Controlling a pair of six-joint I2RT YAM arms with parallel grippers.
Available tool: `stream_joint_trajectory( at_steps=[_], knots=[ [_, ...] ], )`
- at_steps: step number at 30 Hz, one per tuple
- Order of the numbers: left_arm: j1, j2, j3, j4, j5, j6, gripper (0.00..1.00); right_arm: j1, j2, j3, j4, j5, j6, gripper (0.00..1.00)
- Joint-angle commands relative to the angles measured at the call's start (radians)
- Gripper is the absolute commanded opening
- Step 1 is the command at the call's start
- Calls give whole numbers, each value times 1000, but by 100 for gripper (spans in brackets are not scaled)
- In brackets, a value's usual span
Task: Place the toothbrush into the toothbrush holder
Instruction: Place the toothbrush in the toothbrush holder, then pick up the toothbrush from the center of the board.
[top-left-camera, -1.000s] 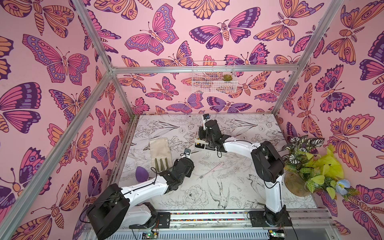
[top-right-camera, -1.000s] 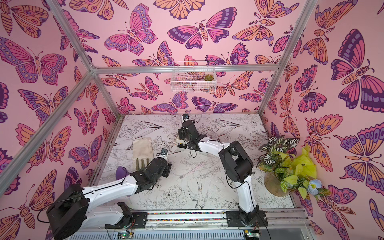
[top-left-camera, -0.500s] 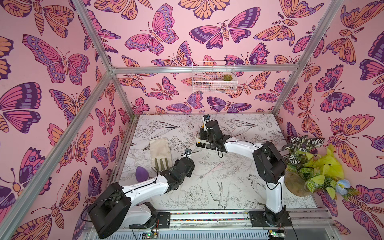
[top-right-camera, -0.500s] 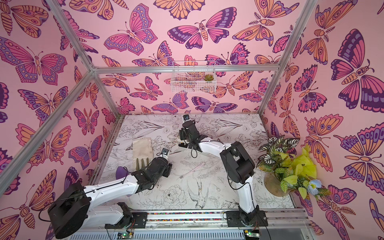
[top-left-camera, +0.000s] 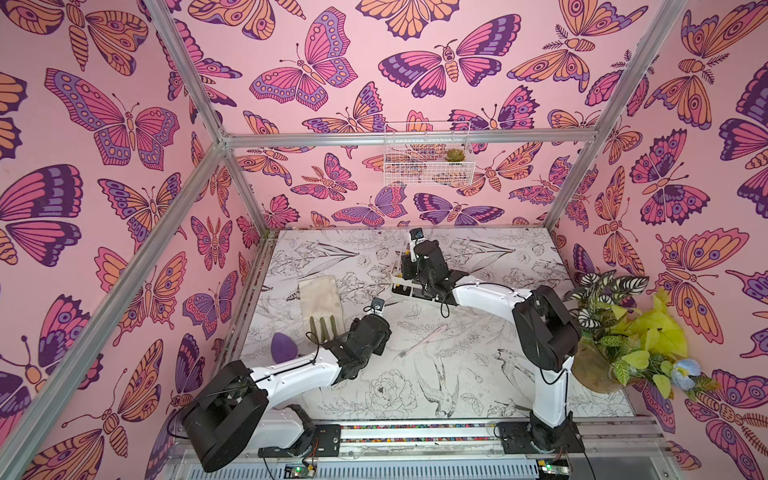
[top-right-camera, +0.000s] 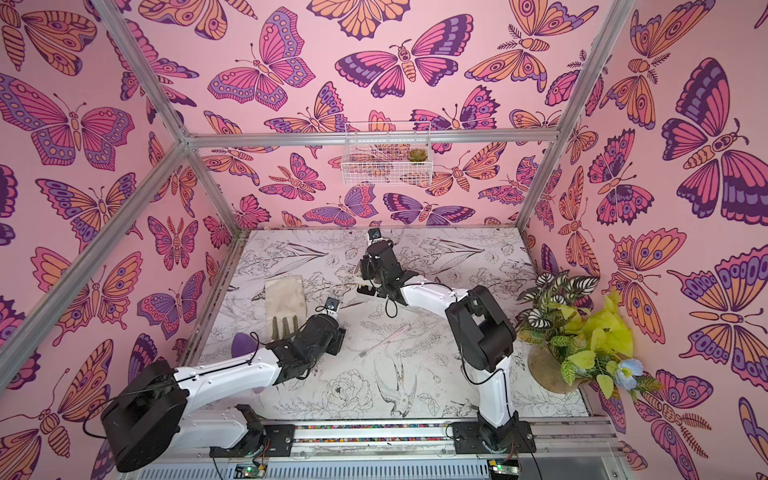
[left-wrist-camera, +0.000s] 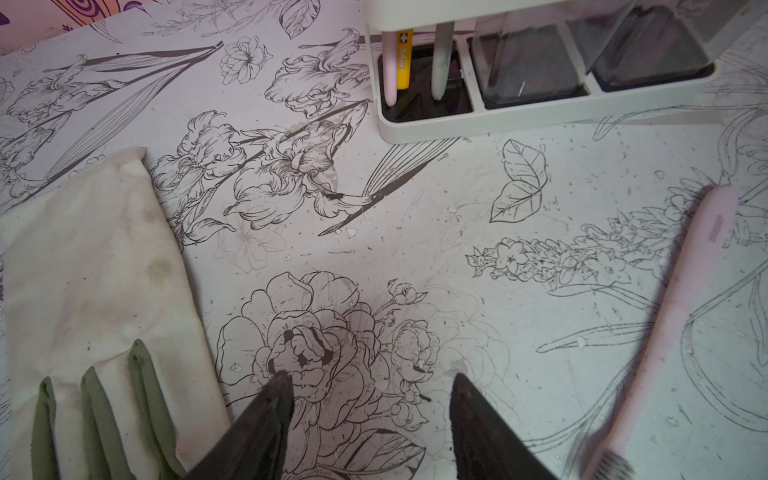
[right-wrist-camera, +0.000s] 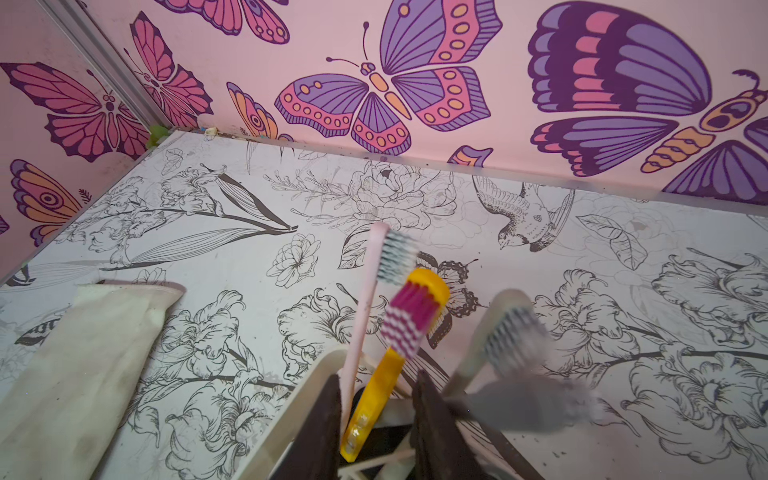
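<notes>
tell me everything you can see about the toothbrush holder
The toothbrush holder is a small white oblong rack, plastic by its look, upright on the table. Its dark-floored base has one slot section holding three toothbrushes, pink, yellow and pale, heads up, beside two square clear-grey cups. The right gripper hangs open right over the slot section.

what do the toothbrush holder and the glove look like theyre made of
The toothbrush holder: likely moulded plastic, with smooth matte white walls and rounded corners. Its cups look like clear-grey plastic. The glove: cream woven fabric, creased and stained, with green fingertips, maybe rubber-coated.
</notes>
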Motion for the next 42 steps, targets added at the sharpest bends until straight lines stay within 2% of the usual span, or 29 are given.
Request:
stream_joint_trajectory(
  at_steps=[1,8,12,14,18,23,28,33,38,42],
  knots=[
    [6,3,15,-1,10,-4,62,12,-48,-21,45,16,-14,34],
    [5,-2,13,-4,6,-3,63,18,-81,-30,53,26,-11,35],
    [5,-1,15,-2,20,5,64,23,-155,-86,67,44,-5,41],
    [5,2,17,-3,20,11,64,23,-207,-118,39,61,3,45],
    [5,16,28,-17,20,9,64,23,-353,-210,-119,52,37,46],
    [5,27,38,-9,129,5,64,23,-557,-358,-319,53,70,47],
    [2,95,85,-19,329,53,64,6,-710,-403,-566,86,126,56],
    [-11,102,109,-43,436,7,64,-28,-856,-432,-678,49,168,58],
    [-72,44,85,-40,489,37,65,-34,-955,-452,-741,33,154,61],
    [-127,21,55,-50,474,72,66,-56,-1007,-506,-733,11,162,62]
  ],
)
